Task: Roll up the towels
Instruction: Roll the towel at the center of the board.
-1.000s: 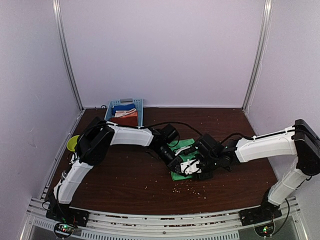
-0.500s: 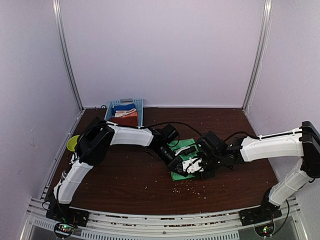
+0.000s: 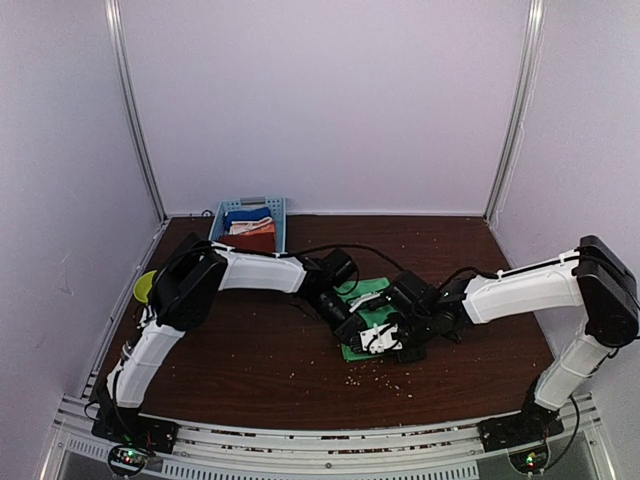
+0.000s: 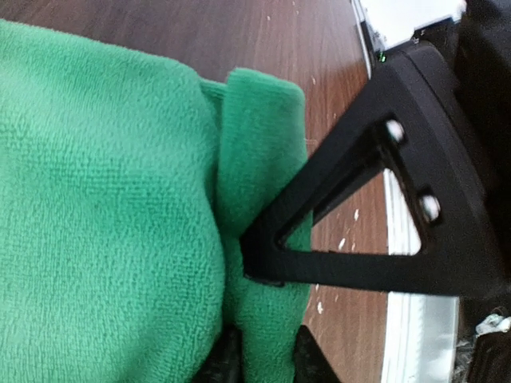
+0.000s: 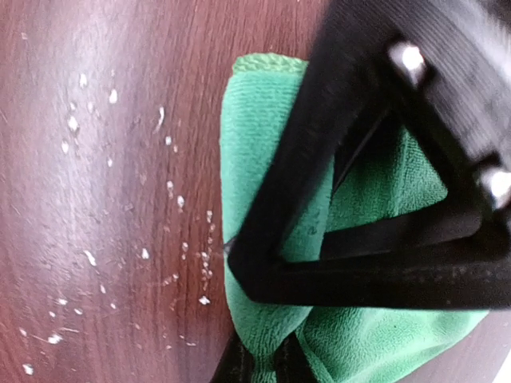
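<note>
Start at 9 o'clock on the table [image 3: 250, 365]: a small yellow-green thing [image 3: 146, 285] sits at the edge, well apart from the work. At 11 o'clock the blue basket [image 3: 249, 204] holds the blue cloth [image 3: 250, 216], a pale cloth and the rust towel [image 3: 252, 243], which is not yet rolled.

Your left gripper [image 3: 350, 322] reaches in from 10 o'clock onto the green towel [image 3: 368, 296], which lies bunched near the table's middle. In the left wrist view one black finger [image 4: 359, 223] has its tip on a narrow fold along the towel's edge. The second finger is mostly out of sight, so you cannot tell whether this gripper clamps the fold or has begun to let it go.

Your right gripper [image 3: 392, 340] comes in from 3 o'clock. A second ago its jaws stood apart above the towel's 5 o'clock corner; now they look drawn together on the doubled edge, with cloth caught between the dark tips at the bottom of the right wrist view. The right forearm has also swung slightly toward 9 o'clock.

I judge this a change of hold, with the right side taking the edge. The towel is folded over rather than rolled tight, so the first roll looks barely begun. Pale crumbs [image 3: 385, 378] lie just beside it at 6 o'clock.
</note>
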You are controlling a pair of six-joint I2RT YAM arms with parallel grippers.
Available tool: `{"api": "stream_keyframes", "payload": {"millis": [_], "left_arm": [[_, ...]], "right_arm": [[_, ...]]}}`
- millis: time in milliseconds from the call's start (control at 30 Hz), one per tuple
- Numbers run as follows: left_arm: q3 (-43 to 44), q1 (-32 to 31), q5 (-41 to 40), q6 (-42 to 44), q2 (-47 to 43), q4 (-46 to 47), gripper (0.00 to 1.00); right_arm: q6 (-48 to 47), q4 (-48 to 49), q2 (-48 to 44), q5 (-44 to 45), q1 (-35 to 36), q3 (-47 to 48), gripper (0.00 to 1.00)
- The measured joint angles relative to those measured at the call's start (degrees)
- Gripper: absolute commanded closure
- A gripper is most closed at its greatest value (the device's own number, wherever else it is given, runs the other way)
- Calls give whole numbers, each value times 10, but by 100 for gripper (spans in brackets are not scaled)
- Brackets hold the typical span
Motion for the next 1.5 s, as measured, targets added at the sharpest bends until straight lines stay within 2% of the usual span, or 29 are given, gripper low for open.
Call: {"api": "stream_keyframes", "payload": {"millis": [100, 367, 533, 633, 767, 900, 1067, 1167, 1333, 1500], "left_arm": [[-64, -1, -47, 0, -53, 26, 61], [-320, 4, -264, -23, -318, 119, 58], [-439, -4, -392, -24, -446, 183, 59], [-487, -31, -479, -2, -496, 217, 59], [-544, -99, -592, 57, -553, 283, 54], [-530, -155, -640, 126, -535, 319, 53], [-427, -211, -659, 208, -400, 326, 52], [-373, -230, -659, 248, -324, 320, 52], [-315, -231, -659, 294, -247, 296, 53], [-303, -230, -667, 310, -227, 287, 54]], "right_arm": [[5, -23, 12, -39, -13, 23, 97], [29, -121, 21, -160, -51, 53, 97], [48, -205, 71, -238, -61, 104, 97], [50, -261, 120, -284, -78, 157, 97], [41, -349, 202, -357, -130, 235, 98], [13, -449, 296, -429, -187, 320, 99], [-7, -537, 373, -490, -215, 375, 99], [-12, -556, 383, -497, -217, 382, 99], [-10, -556, 382, -497, -217, 381, 99], [-5, -552, 381, -499, -217, 376, 97]]}}
